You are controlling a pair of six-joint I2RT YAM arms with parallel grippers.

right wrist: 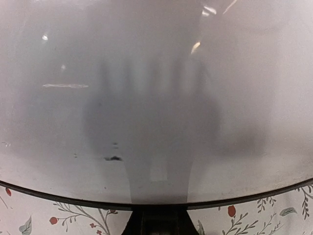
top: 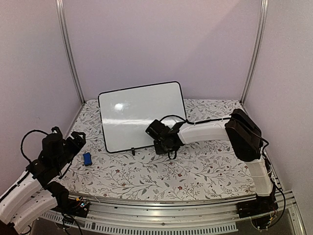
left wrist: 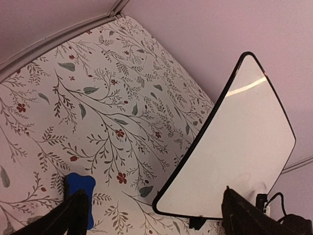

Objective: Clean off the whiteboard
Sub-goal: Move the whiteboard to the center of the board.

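Whiteboard (top: 142,115) stands on its long edge at the back centre of the floral counter (top: 205,169), leaning back. Surface mostly clean. 1 small dark smudge (right wrist: 113,158) shows low on it in the right wrist view.

Right end effector (top: 164,144) sits against the board's lower right edge. Its jaws are nearly closed; cannot tell whether it grips anything.

Left end effector (top: 74,139) hangs over the counter's left side, jaws wide apart, holding nothing. 1 blue eraser (top: 87,158) lies flat on the counter just beside it, apart from the board.
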